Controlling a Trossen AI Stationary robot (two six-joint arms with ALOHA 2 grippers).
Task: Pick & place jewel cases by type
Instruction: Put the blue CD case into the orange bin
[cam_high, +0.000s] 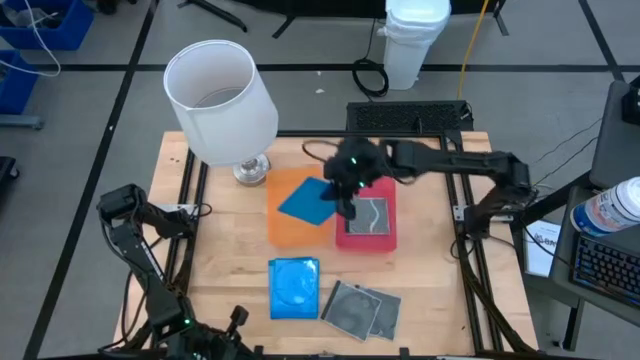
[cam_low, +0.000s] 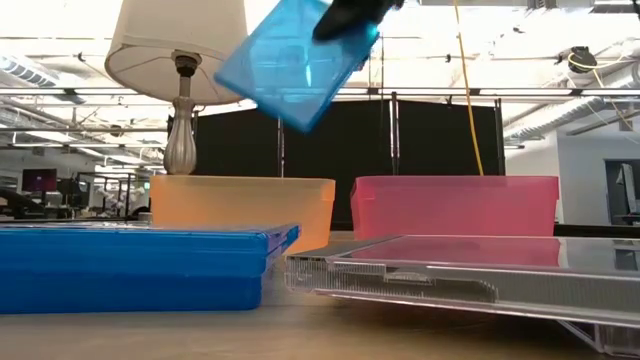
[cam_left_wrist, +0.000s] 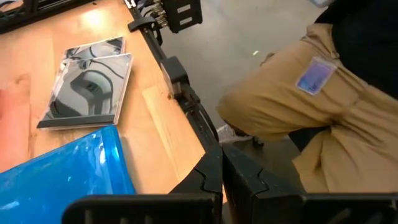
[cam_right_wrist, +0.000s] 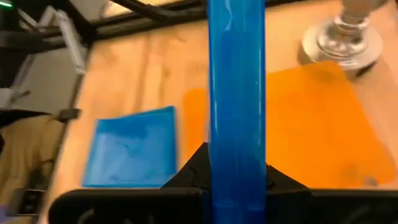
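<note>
Waiting folded at the near left corner of the table, the left arm keeps its gripper low beside the table's near edge, and the two dark fingers are pressed together with nothing between them. A lamp with a white shade stands at the far left part of the table. Near the front edge lies a blue case flat on the wood, and just to the right of it lie two clear cases with dark inside, one partly over the other. In the middle of the table sit the orange tray and, touching its right side, the red tray, which has one clear case lying in it. The right arm reaches in from the right side, its long segment nearly level across the table and the wrist bent downward, so that the right gripper hangs above the border of the two trays. Its fingers are closed on the edge of a second blue case, which is in the air over the orange tray. This case is tilted: in the low view its held corner is up at the right and the opposite corner points down to the left. In the right wrist view it stands edge-on between the fingers.
</note>
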